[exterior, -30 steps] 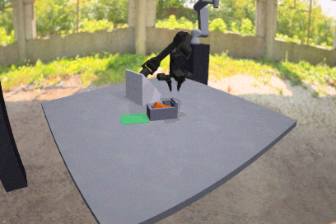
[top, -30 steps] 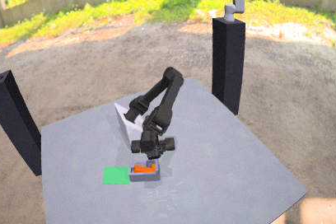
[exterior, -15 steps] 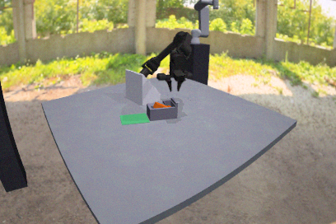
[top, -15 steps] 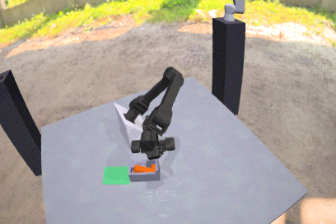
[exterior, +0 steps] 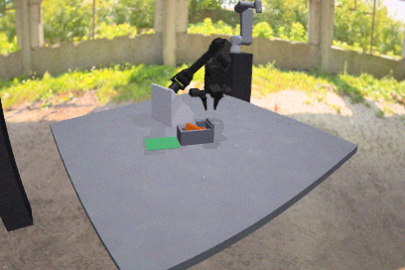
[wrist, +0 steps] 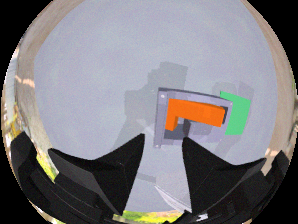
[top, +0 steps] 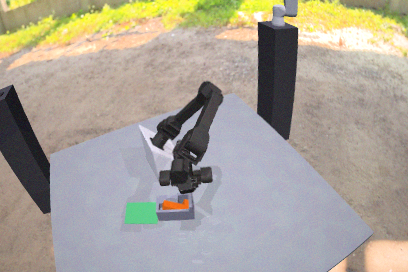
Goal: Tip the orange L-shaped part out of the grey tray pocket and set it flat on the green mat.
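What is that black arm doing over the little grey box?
A robot arm is working on an orange L-shaped part in a grey tray. One end of the part looks tipped up out of its pocket. The arm's pincer hangs above the tray, partly open and holding nothing. The green mat beside the tray, where the part should end up, has nothing on it.

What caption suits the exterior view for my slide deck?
Tool open and empty above the grey tray, orange part tipped up inside, green mat beside.
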Tool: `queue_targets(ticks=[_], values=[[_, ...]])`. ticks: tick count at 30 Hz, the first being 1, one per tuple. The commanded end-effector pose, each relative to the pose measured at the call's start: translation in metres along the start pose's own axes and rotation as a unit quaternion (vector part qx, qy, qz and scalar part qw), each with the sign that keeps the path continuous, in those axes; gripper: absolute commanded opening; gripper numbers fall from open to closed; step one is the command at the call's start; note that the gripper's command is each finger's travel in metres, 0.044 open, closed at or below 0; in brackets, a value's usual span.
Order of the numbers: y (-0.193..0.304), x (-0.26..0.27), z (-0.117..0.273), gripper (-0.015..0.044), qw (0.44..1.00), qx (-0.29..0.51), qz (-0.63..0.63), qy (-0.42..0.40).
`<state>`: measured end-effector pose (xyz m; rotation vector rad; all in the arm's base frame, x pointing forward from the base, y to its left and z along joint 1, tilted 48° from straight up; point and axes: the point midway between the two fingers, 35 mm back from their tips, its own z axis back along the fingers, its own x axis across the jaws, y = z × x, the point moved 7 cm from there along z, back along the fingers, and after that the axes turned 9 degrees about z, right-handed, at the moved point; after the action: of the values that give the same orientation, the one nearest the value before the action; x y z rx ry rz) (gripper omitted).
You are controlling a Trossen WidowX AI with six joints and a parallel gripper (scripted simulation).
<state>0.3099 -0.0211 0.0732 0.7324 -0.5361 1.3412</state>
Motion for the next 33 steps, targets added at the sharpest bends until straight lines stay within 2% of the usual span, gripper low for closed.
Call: queue_targets(ticks=[1,29,33], values=[[0.000,0.000,0.000,0.0180,1.000,-0.001,-0.002,0.000],[0.000,0.000,0.000,0.0180,1.000,-0.001,-0.002,0.000],[-0.001,0.000,-0.028,0.0180,1.000,0.001,0.000,0.002]])
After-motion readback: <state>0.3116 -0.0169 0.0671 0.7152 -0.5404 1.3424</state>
